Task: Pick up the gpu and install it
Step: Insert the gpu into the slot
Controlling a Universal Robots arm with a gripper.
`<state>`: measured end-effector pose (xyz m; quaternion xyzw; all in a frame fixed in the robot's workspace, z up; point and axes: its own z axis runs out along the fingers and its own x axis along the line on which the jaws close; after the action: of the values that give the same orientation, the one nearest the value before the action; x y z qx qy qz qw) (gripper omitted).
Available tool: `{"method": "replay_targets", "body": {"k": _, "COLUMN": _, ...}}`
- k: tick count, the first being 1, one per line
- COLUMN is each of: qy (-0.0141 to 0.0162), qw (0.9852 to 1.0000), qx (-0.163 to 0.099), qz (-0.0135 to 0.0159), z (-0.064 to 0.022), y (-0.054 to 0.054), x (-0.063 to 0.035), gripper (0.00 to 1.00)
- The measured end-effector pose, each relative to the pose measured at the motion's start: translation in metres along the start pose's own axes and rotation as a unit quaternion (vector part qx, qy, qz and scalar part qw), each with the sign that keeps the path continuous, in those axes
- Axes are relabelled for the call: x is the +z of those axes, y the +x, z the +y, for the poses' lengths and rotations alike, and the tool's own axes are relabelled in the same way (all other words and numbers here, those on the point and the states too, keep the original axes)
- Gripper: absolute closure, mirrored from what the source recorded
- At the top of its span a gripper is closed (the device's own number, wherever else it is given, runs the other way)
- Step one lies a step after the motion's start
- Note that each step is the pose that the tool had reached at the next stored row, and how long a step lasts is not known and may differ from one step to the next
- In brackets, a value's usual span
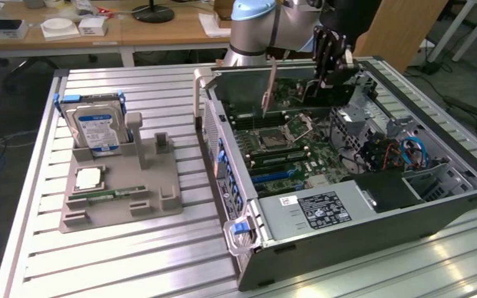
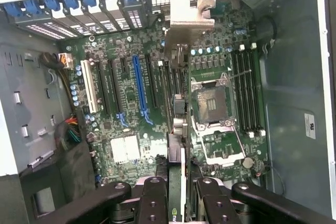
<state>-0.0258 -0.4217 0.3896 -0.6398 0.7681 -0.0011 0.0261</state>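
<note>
Exterior view: the end effector [image 1: 328, 69] is seen over the open computer case [image 1: 371, 242], which lies on its side on the slatted metal worktop [image 1: 139, 261]. The end effector is clenched on the gpu [image 1: 342, 94], which is held on edge above the far end of the motherboard [image 1: 280, 149]. Whether the card's lower edge touches the board cannot be told. On the exterior view's left, well apart from the case, a grey fixture [image 1: 122, 211] is seen on the worktop. A hard drive [image 1: 97, 127] is stood upright in it, and a processor chip [image 1: 87, 179] and a memory stick [image 1: 106, 194] are laid flat on it.

In the wrist view the gpu [image 2: 177, 103] is seen edge-on, gripped between the black fingers [image 2: 155, 195] of the end effector [image 2: 176, 184]. Its silvery bracket [image 2: 186, 17] is at the end away from the fingers, near the case's rear slot covers. The card is lined up over the board between the blue slot [image 2: 139, 85] and the empty processor socket [image 2: 212, 103]
</note>
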Motion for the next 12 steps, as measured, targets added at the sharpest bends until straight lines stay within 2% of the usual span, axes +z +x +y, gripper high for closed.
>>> {"method": "replay_targets", "body": {"k": 8, "qy": 0.0006, "qw": 1.0, "qx": -0.005, "qz": -0.0002, "z": 0.0002, "y": 0.014, "x": 0.0033, "gripper": 0.74}}
{"method": "replay_targets", "body": {"k": 12, "qy": 0.0021, "qw": 1.0, "qx": -0.006, "qz": -0.0006, "z": 0.0017, "y": 0.018, "x": 0.0053, "gripper": 0.74}}
